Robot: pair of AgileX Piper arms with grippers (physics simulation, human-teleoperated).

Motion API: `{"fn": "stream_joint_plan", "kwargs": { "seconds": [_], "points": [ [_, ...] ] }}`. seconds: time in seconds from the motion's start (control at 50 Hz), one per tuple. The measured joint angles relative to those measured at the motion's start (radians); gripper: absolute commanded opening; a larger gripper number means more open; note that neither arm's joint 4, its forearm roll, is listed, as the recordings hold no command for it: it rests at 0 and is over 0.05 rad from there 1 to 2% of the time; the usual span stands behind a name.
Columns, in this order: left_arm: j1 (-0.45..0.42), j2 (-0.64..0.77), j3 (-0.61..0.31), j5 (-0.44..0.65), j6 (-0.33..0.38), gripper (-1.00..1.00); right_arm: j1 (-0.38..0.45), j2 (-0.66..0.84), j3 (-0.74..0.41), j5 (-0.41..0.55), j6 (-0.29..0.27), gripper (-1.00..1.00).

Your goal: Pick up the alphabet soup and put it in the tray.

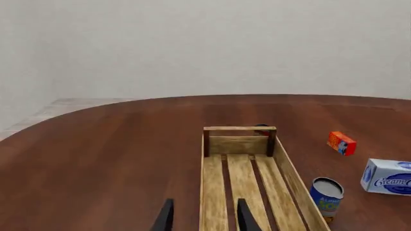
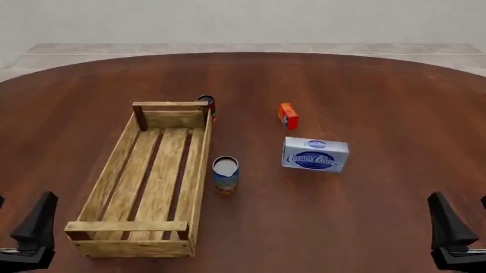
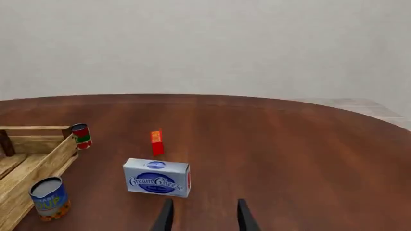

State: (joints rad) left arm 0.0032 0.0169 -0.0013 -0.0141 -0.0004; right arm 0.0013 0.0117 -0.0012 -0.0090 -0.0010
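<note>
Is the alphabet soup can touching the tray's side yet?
Cannot tell. In the front view the alphabet soup stands right beside the tray, with no clear gap or contact.

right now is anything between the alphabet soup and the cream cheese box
Nothing: in the front view, only bare table lies between the alphabet soup and the cream cheese box.

white box [image 3: 157,178] — "Cream Cheese"

Left dark two-fingered gripper [image 2: 31,230] sits low at the near left edge of the front view, its fingers [image 1: 165,217] parted and holding nothing. Right dark two-fingered gripper [image 2: 449,230] mirrors it at the near right edge, fingers [image 3: 245,216] likewise spread and unloaded.
</note>
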Motion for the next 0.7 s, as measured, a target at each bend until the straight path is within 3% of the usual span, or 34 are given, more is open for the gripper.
{"fn": "stream_joint_plan", "kwargs": {
  "seconds": [0.4, 0.58, 0.7],
  "points": [
    [-0.003, -0.006, -0.001, 0.009, 0.0, 1.0, 0.0, 0.009, 0.0, -0.007, 0.0, 1.0],
    [-0.003, -0.004, -0.001, 0.006, 0.001, 1.0, 0.033, 0.122, -0.059, -0.028, 0.007, 1.0],
    [-0.003, -0.003, -0.001, 0.004, 0.002, 1.0, 0.07, 0.239, -0.141, -0.014, -0.019, 1.0]
  ]
}}
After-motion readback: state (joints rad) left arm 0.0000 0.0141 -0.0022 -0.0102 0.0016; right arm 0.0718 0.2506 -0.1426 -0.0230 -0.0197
